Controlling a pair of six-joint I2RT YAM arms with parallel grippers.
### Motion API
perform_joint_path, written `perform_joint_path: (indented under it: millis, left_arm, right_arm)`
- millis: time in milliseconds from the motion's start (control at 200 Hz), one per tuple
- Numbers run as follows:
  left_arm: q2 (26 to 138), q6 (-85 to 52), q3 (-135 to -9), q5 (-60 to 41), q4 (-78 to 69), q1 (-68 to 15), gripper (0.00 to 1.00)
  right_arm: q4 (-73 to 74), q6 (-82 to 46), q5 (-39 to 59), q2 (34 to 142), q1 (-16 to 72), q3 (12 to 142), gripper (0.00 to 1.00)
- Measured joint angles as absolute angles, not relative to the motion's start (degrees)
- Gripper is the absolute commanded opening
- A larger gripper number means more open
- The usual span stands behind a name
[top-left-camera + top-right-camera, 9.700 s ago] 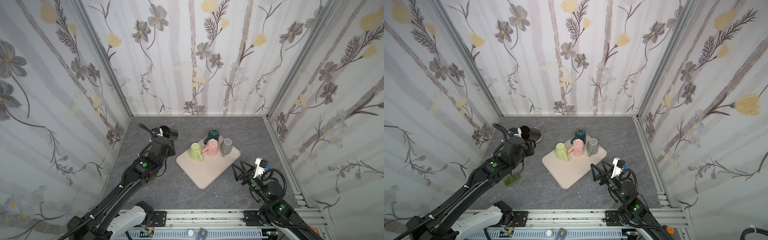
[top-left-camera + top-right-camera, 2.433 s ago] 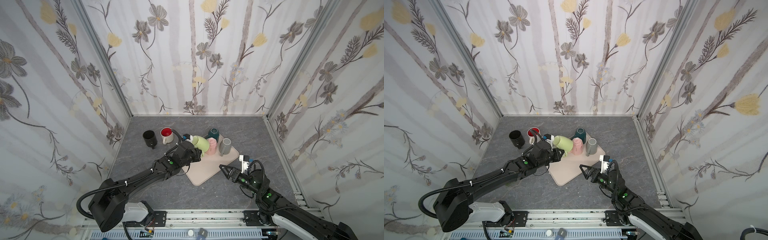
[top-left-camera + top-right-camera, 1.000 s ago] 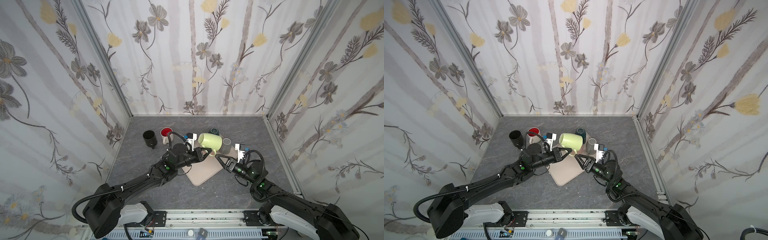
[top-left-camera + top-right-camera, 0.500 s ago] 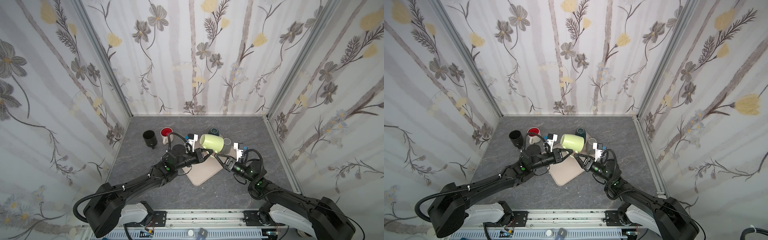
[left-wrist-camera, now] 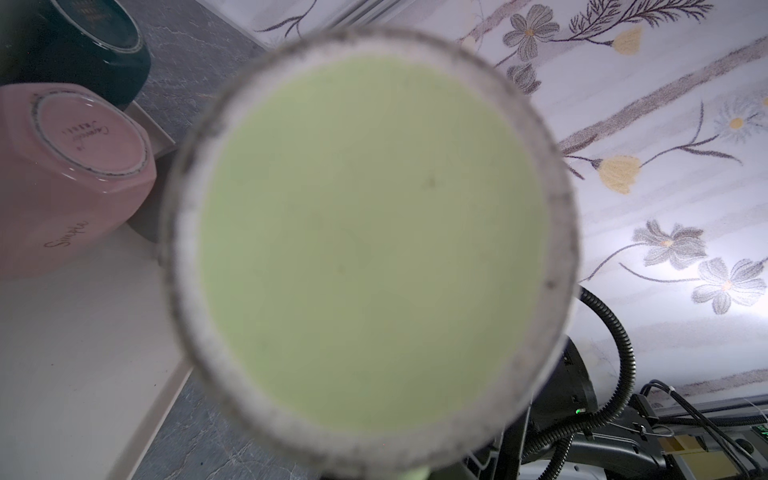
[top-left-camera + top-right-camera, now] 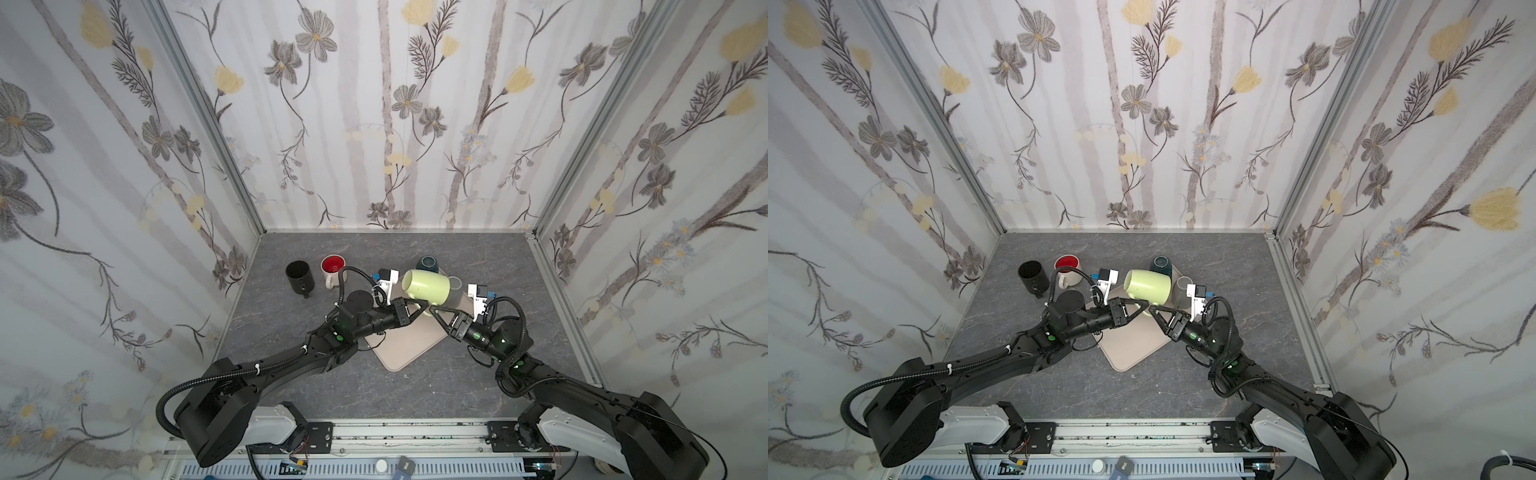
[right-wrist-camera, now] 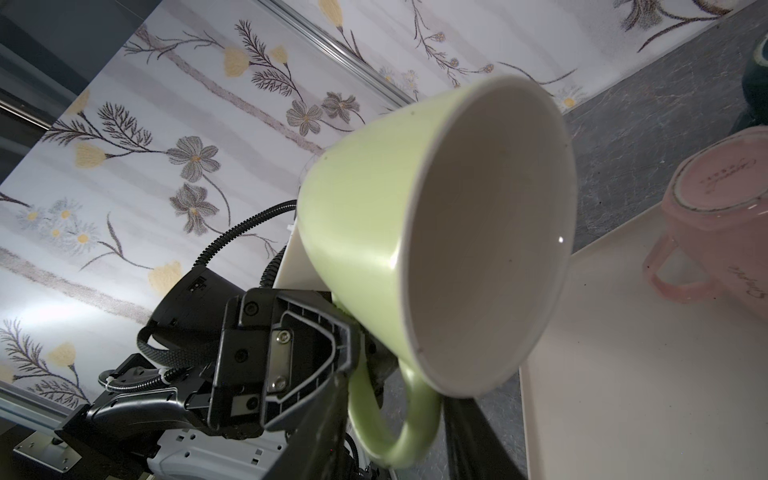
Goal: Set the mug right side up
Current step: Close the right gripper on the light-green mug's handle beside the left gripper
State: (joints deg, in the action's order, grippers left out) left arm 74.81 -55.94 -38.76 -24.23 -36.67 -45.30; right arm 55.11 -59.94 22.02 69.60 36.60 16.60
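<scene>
Grey marbled tabletop (image 6: 478,257) — floral walls (image 6: 374,124) around; green mug (image 6: 426,284) aloft.

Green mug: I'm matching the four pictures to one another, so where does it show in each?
In a top view: green mug mid-scene, lifted on its side above the tray.
In a top view: green mug again mid-scene, tray under it.
Left wrist: the mug's round base fills the middle, tray beside it.
Right wrist: mug central, open mouth toward the camera, tray beside it.
Shared landmark: the tray.
</scene>
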Motion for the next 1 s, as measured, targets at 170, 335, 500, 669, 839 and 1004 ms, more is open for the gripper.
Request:
perform_joint_path:
  millis: [170,335,500,669,839,1004]
  left_arm:
    - [75.9,-57.0,-38.8,-24.8,-37.8,-45.4,0.00]
    - [76.8,-57.4,-38.8,-24.6,-39.2,-45.5,0.00]
    - [77.2,-58.0,-38.8,-23.9,-40.5,-45.7,0.00]
    - [77.2,-57.0,-38.8,-23.6,-40.9,-46.2,0.00]
    - [77.0,-54.4,-40.0,-22.9,-38.9,-47.2,0.00]
    - [76.6,-51.5,-41.2,-22.0,-36.1,-48.2,0.00]
  right_arm:
    - [55.5,-59.9,22.2,70.4,36.3,16.6,0.40]
    - [57.4,-60.2,22.8,71.8,35.9,16.6,0.38]
    - [59.0,-60.6,22.8,72.3,35.6,16.6,0.31]
    - [59.1,-61.5,22.8,72.3,35.3,16.4,0.27]
    - [59.0,-62.2,22.6,71.6,35.2,16.4,0.26]
    - [58.8,-62.5,22.2,70.7,35.2,16.2,0.22]
